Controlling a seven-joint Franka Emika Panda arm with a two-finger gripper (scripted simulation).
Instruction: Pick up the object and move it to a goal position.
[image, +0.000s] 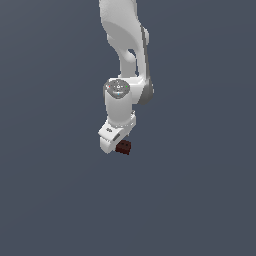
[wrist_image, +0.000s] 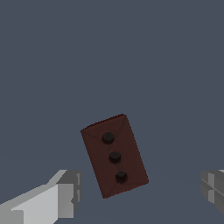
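— Red-brown block (wrist_image: 114, 156), three holes up, lies skewed on the floor between the gripper (wrist_image: 142, 189) fingers, untouched.

— Spread wide, holding nothing. I'd rotate square to its long sides, descend, then close.

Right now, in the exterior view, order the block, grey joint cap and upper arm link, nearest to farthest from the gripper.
1. Block, at the gripper.
2. Grey joint cap, higher up the wrist.
3. Upper arm link, at the view's top.
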